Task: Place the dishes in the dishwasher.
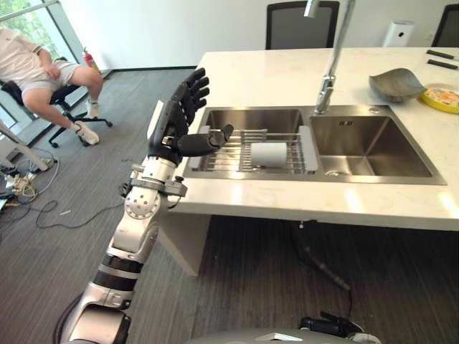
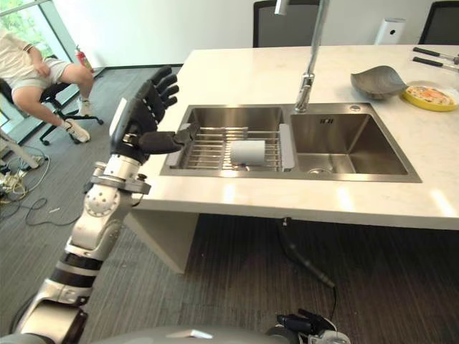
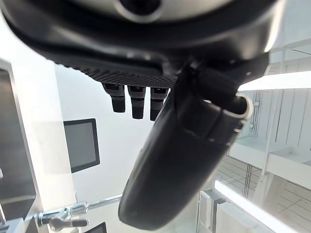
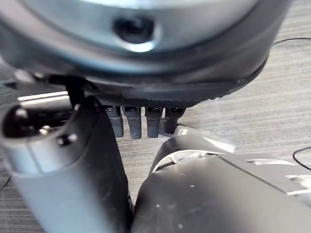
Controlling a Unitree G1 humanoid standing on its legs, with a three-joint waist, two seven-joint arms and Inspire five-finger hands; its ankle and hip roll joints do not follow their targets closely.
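- Your left hand [image 1: 183, 115] is raised with its fingers [image 1: 195, 87] straight and spread, the thumb [image 1: 208, 141] standing out sideways toward the sink; it holds nothing.
- It hangs in the air over the left end of the sink [image 1: 373, 147], above the counter's near-left corner, touching neither.
- Your right hand [image 4: 73, 165] shows in its own wrist view: fingers [image 4: 141, 121] hang straight and relaxed, thumb alongside, nothing in the grasp, grey carpet beyond it.
- The dish to load, a white cup [image 1: 268, 154], lies on its side on the wire rack [image 1: 233, 154] across the left basin, just beside your left thumb but apart from it.
- A grey bowl [image 1: 396, 84] and a yellow plate [image 1: 442, 97] rest on the counter [image 1: 272, 79], right of the tap [image 1: 331, 61].
- A person [image 1: 36, 68] sits on a chair far left.
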